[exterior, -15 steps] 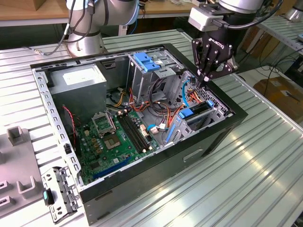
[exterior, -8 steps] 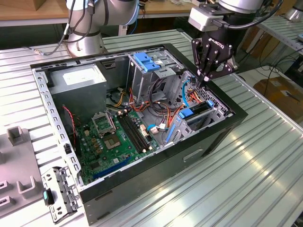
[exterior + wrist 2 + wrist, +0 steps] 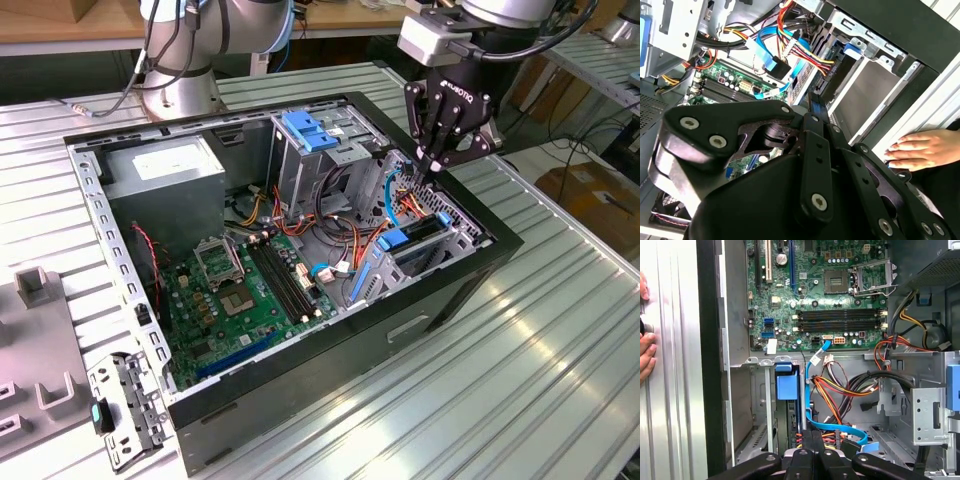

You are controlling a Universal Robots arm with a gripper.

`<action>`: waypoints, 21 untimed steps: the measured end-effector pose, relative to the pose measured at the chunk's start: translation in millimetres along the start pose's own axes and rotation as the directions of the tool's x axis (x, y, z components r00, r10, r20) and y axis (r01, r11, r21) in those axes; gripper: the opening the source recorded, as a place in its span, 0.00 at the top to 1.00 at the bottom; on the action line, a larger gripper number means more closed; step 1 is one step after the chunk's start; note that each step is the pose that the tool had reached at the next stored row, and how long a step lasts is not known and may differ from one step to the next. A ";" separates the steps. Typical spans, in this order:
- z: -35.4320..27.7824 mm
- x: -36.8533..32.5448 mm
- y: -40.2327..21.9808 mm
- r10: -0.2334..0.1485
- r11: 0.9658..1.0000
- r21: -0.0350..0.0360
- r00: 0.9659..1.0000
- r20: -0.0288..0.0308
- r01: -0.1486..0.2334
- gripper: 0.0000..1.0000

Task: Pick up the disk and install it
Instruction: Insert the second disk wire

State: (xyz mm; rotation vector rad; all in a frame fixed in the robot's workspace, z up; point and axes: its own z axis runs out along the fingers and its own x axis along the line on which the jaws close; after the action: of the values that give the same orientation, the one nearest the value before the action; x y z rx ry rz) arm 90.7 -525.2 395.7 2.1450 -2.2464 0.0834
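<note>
Black pincer [image 3: 437, 160] hovering over open black metal computer case [image 3: 440, 310], at 2 o'clock from green motherboard [image 3: 240, 290] in exterior view; fingers together, gripping nothing. Disk, flat metal hard drive in blue plastic carrier frame [image 3: 410, 243], sitting upright in grey drive bay at 6 o'clock below pincer. Person's hand [image 3: 925, 149] resting on ribbed metal desk [image 3: 540, 360] beside case.

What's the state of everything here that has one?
computer case: on its side, side panel off
disk: on edge in the drive bay, not gripped
pincer: shut, empty, above the drive bay
CPU socket: empty, load plate open
memory slots: empty
hand: resting on the table beside the case
</note>
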 end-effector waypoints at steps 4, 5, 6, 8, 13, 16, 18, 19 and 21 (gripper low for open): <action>0.0 -0.2 0.0 -0.003 1.000 0.000 1.000 0.000 0.003 0.89; 0.0 -0.3 0.0 -0.004 1.000 0.000 1.000 0.000 0.004 0.89; 0.0 -0.3 0.0 -0.005 1.000 0.000 1.000 0.000 0.005 0.89; 0.0 -0.4 0.0 -0.006 1.000 0.000 1.000 0.000 0.006 0.89; -0.1 -1.3 0.1 -0.017 1.000 0.001 1.000 0.000 0.017 0.89; -0.1 -1.8 0.1 -0.024 1.000 0.002 1.000 0.000 0.024 0.89; -0.1 -2.0 0.1 -0.026 1.000 0.002 1.000 0.000 0.026 0.89; -0.1 -2.0 0.1 -0.027 1.000 0.002 1.000 0.000 0.027 0.89; -0.1 -2.1 0.1 -0.028 1.000 0.002 1.000 0.000 0.028 0.89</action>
State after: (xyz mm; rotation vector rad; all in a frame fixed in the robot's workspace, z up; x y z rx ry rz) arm 90.7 -523.1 395.7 2.1765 -2.2169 0.0842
